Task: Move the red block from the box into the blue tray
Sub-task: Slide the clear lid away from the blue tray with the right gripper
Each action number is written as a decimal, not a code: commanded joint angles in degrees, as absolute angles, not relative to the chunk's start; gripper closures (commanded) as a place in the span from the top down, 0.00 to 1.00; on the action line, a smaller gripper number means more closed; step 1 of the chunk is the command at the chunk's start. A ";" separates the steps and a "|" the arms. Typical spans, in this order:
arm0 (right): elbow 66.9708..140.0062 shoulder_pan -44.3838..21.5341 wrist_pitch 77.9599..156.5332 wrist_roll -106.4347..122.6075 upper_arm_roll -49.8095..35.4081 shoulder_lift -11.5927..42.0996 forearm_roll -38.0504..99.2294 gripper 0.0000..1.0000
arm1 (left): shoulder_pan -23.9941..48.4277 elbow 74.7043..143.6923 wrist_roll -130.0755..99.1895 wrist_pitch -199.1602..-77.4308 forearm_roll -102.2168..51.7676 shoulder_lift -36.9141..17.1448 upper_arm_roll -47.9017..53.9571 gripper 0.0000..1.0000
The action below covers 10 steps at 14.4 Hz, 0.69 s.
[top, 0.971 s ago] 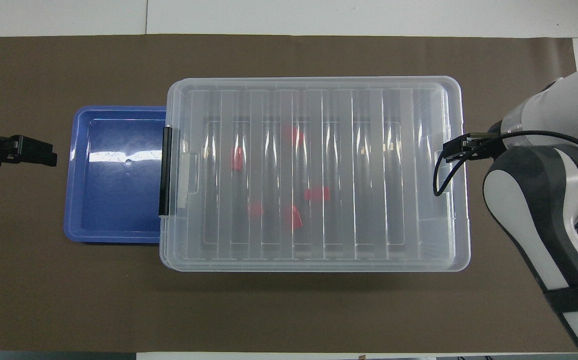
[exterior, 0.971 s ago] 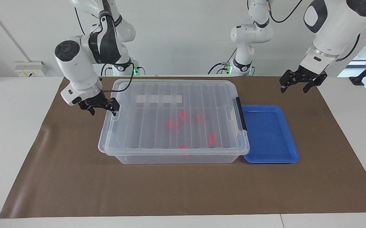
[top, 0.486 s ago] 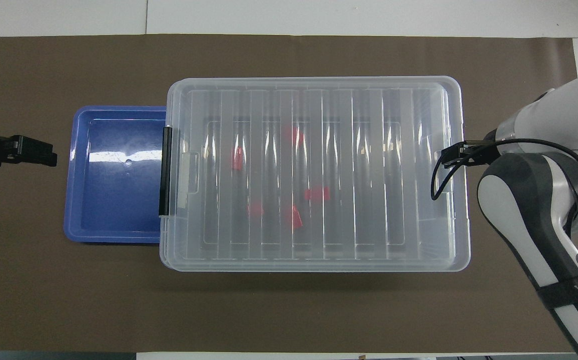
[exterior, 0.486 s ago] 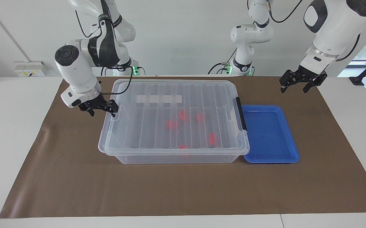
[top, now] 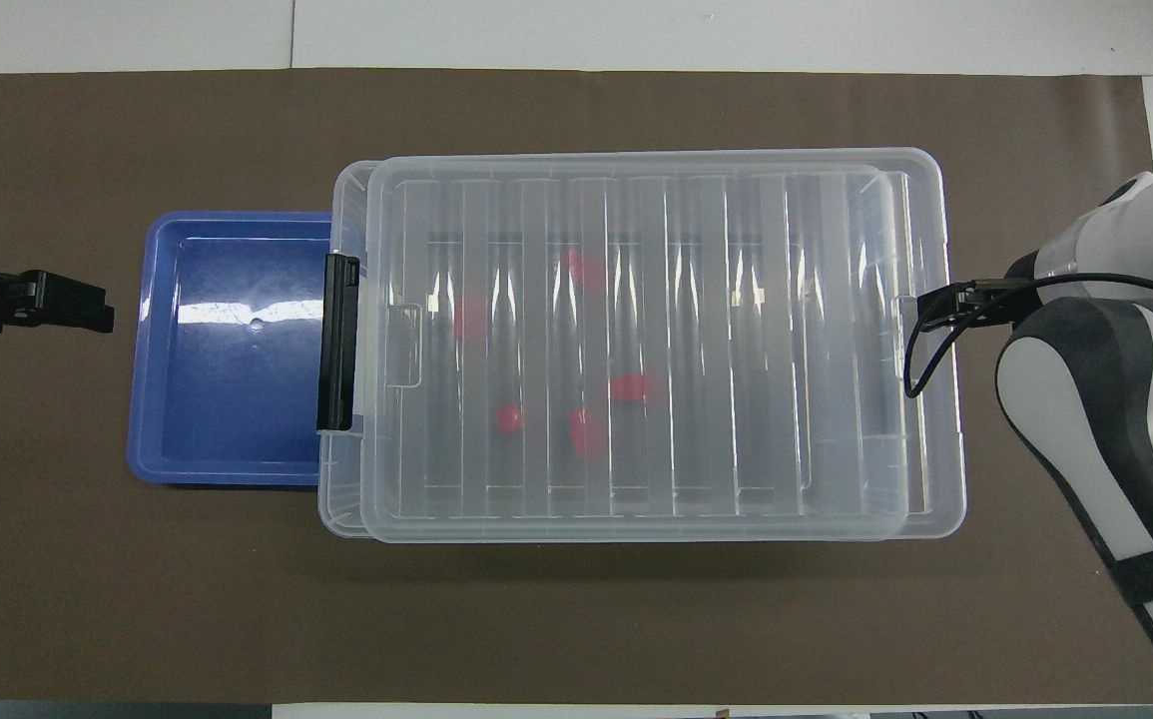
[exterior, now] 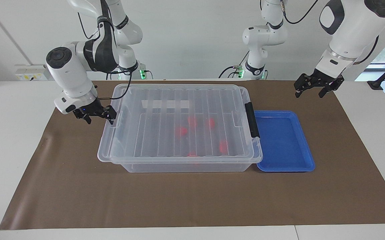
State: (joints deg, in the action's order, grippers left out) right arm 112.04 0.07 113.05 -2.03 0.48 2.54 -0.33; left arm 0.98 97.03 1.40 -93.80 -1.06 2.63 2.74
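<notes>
The clear box [exterior: 185, 166] stands mid-table with its ribbed lid [exterior: 179, 100] on top, shifted toward the right arm's end. Several red blocks lie inside, seen through the lid, such as one [exterior: 181, 131] and another [top: 586, 434]. The empty blue tray [exterior: 284, 141] sits against the box at the left arm's end, also in the overhead view [top: 227, 399]. My right gripper [exterior: 99, 117] is open at the lid's end rim, one finger against it. My left gripper [exterior: 315, 90] is open and waits in the air beside the tray.
A brown mat [exterior: 192, 200] covers the table. A black latch [exterior: 251, 124] sits on the box's end beside the tray. In the overhead view the right gripper is visible beside its arm.
My right gripper has moved outward toward the right arm's end, and the lid has slid with it, overhanging the box at that end. The left arm has not moved.
</notes>
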 commanded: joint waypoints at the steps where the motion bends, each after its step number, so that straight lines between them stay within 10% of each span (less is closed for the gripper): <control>1: 114.08 0.53 115.05 2.27 2.54 1.58 0.00 1.00 | 0.44 96.85 1.85 -93.08 -1.32 2.90 2.99 1.00; 10: 114.08 1.50 116.72 10.89 7.11 2.02 0.00 1.00 | 0.97 96.77 1.93 -93.60 -1.32 2.81 2.99 1.00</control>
State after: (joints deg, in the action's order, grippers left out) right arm 112.54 0.53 114.91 7.82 6.29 2.45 -0.32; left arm 1.03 97.03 1.40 -93.81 -1.06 2.63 3.02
